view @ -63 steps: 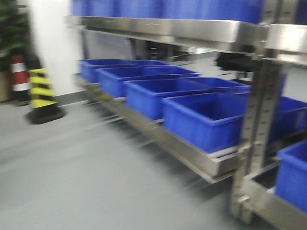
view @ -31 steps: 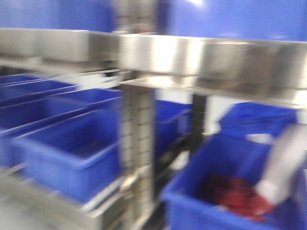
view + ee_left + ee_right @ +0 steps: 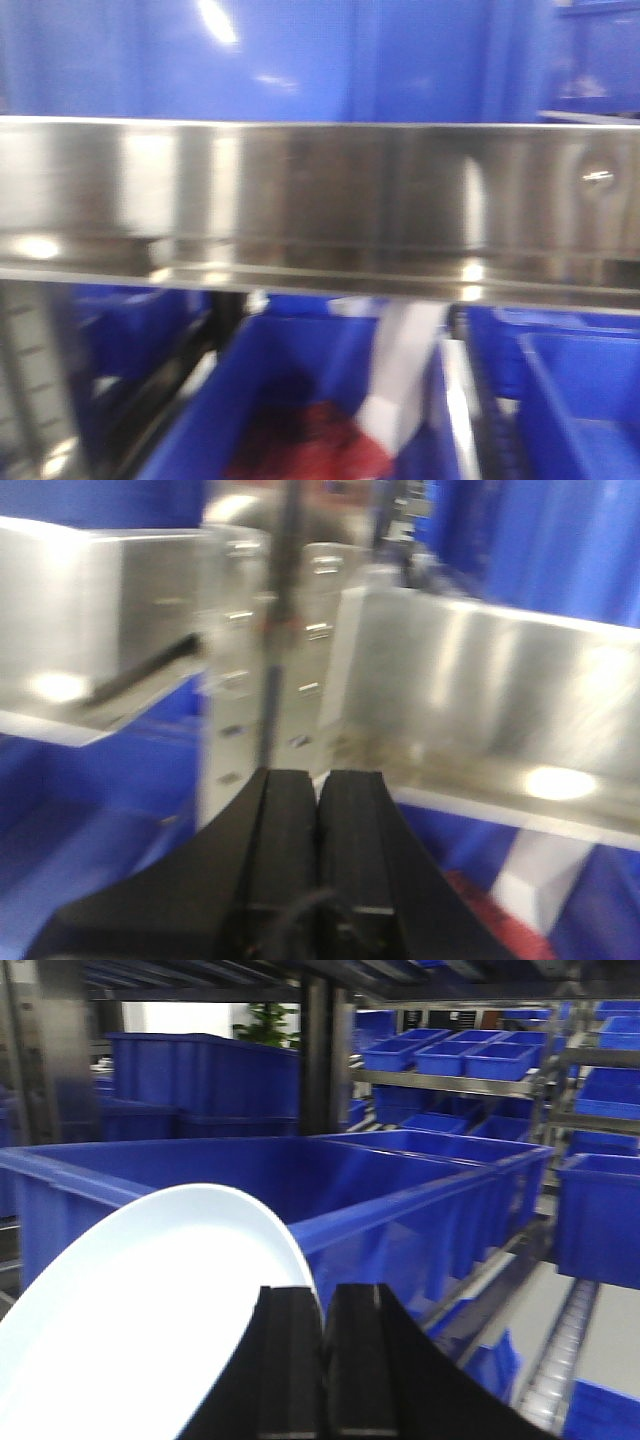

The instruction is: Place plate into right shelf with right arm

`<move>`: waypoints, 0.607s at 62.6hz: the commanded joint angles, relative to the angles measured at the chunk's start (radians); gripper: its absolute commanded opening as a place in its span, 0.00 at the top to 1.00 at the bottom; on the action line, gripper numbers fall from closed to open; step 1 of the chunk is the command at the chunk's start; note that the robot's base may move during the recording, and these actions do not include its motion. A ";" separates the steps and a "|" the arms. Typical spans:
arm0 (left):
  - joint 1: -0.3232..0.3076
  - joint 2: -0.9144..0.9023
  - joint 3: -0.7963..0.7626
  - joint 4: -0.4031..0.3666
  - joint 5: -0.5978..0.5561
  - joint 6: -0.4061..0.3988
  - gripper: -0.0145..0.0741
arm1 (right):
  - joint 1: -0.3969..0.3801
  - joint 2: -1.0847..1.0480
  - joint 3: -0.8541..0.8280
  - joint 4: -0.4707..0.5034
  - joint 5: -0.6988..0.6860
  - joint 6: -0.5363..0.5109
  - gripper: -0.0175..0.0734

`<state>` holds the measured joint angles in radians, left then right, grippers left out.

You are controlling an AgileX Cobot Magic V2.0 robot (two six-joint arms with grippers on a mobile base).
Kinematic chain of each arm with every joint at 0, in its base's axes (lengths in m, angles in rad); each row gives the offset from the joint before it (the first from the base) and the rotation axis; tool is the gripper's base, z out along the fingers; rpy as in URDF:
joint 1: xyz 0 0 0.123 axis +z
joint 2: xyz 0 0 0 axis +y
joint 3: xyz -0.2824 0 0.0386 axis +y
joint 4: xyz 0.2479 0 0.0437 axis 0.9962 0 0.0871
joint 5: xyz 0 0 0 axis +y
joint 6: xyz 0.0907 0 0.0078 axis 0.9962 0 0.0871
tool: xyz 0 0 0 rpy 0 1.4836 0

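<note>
- The right pincer [image 3: 322,1298] shows in its own wrist view as two black fingers drawn almost together, with only a thin slit between them.
- The plate [image 3: 150,1310] is held at its rim in that slit. The white disc fans out to the left and downward and is tilted, with its glossy face towards the camera.
- The plate is in the air in front of a large blue bin [image 3: 400,1200] and does not rest on anything.
- More blue bins [image 3: 470,1055] sit on steel racks further back on the right, and a green plant [image 3: 268,1022] shows past a dark post.
- The left pincer [image 3: 318,778] is fully closed, its black pads pressed together with nothing between them.
- Ahead of the left pincer is a perforated steel upright [image 3: 245,670], with bright rails on either side.
- In the front view, the broad mirror-like rail of the right shelf [image 3: 320,190] fills the middle of the picture, with a screw [image 3: 597,176] near its right end.
- Blue plastic stands above the rail. Below it is an open bin [image 3: 300,350] holding something red [image 3: 310,455] and a white piece [image 3: 400,375]; both are too blurred to name.
</note>
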<state>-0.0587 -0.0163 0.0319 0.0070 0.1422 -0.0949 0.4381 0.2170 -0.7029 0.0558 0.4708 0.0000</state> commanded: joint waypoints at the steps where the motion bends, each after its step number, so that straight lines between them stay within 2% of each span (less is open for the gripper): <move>1: -0.002 -0.006 0.009 0.000 -0.089 -0.006 0.89 | 0.001 0.015 -0.025 -0.006 -0.105 0.000 0.75; 38: -0.002 -0.006 0.009 0.000 -0.089 -0.006 0.89 | 0.001 0.015 -0.025 -0.006 -0.105 0.000 0.75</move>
<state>-0.0587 -0.0163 0.0319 0.0070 0.1422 -0.0949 0.4381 0.2170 -0.7029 0.0558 0.4708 0.0000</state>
